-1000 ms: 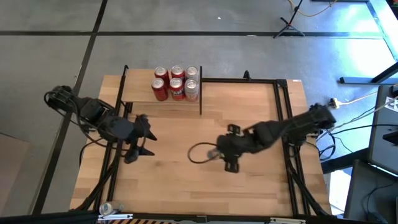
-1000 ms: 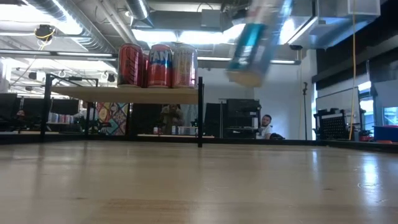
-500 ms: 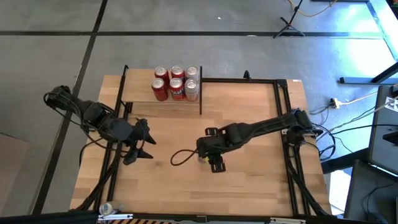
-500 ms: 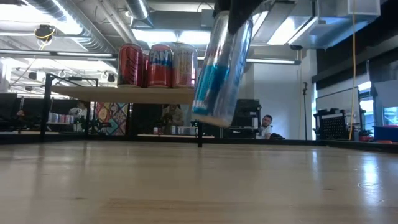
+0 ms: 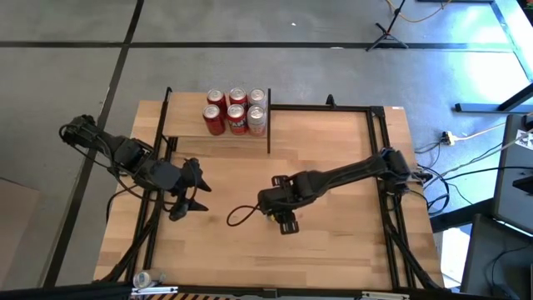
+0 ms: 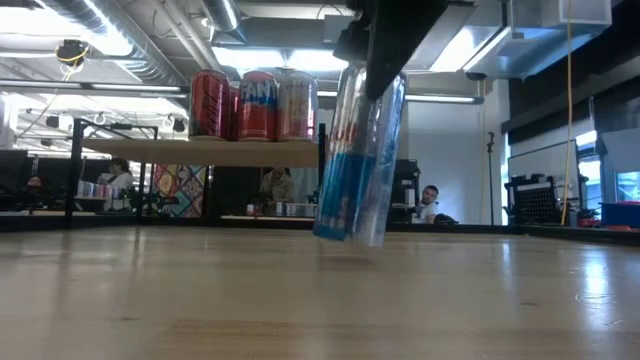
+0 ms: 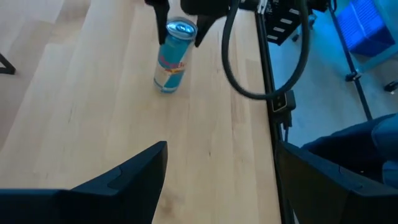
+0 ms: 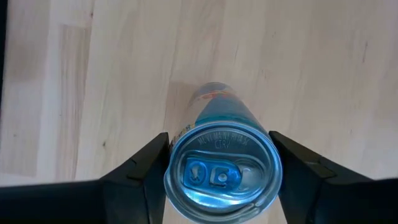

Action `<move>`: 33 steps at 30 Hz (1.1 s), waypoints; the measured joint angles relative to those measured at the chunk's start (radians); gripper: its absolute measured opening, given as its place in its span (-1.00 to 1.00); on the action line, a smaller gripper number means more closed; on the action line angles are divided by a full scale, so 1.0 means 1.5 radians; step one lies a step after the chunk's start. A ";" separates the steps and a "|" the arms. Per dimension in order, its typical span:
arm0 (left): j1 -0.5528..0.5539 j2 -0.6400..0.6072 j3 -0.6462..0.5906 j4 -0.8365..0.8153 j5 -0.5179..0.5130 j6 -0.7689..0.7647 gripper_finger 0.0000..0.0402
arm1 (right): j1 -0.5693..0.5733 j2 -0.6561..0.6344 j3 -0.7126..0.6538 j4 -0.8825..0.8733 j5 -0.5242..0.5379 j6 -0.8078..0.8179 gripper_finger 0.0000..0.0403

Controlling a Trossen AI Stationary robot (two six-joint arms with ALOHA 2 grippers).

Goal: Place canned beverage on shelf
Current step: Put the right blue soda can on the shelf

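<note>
A slim blue-and-silver can (image 6: pixel 358 160) hangs tilted in my right gripper (image 5: pixel 277 206) over the table's middle; it also shows in the left wrist view (image 7: pixel 171 62) and, from above, in the right wrist view (image 8: pixel 222 171). Its bottom is close to the tabletop; whether it touches, I cannot tell. The shelf (image 5: pixel 185 127), a light-wood board on black posts, stands at the far left, with several cans (image 5: pixel 236 112) standing on its right end. My left gripper (image 5: pixel 197 197) is open and empty near the table's left side. My right gripper pinches the can between its two fingers (image 8: pixel 140 174), on opposite sides just below the top rim (image 8: pixel 170 167). The fingers come from above, pointing down. The can hangs below them, tilted, its lower end toward the table's left.
A black metal frame (image 5: pixel 372 142) runs round the table's far and right sides. A dark cable loop (image 5: pixel 240 214) hangs beside my right gripper. Bare tabletop lies between the can and the shelf. People show in the room beyond (image 6: pixel 428 200).
My right gripper has gone toward the table's left edge and down with the can. The can has come from high above the table to just over it and stays tilted. My left gripper has hardly moved.
</note>
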 joint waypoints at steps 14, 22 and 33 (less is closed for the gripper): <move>0.000 0.000 0.000 0.003 -0.004 0.013 0.42 | 0.001 0.015 -0.001 0.020 0.002 0.000 0.48; 0.000 0.000 0.000 0.003 -0.032 0.016 0.42 | 0.001 0.015 0.001 0.019 0.031 -0.006 0.74; 0.000 0.004 0.000 0.006 -0.080 0.021 0.42 | 0.002 -0.007 0.126 -0.106 0.031 0.028 0.78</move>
